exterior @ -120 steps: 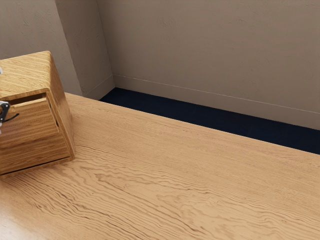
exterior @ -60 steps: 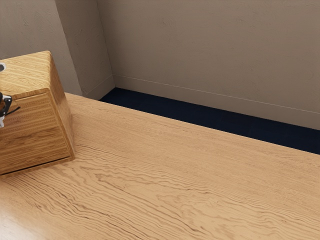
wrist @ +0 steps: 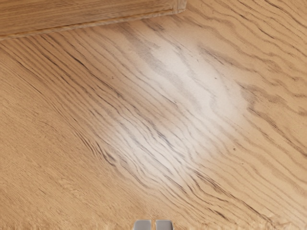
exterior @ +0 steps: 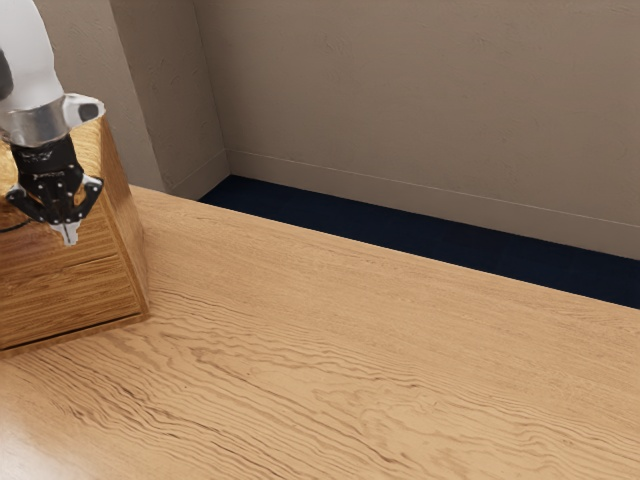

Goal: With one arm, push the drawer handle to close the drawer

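While your pincer [exterior: 66, 236] pointed down in front of the two-drawer wooden cabinet [exterior: 130, 225], its fingers were together, with a slim slit between the tips. You had the upper drawer [exterior: 99, 241] behind the pincer, its front flush with the cabinet's frame; whether they touched, you could not tell. Grained wooden tabletop [exterior: 350, 350] lay below the pincer.

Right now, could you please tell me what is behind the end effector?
The wooden cabinet stands behind it in the exterior view, side and lower front visible; the end effector hides part of the upper front.
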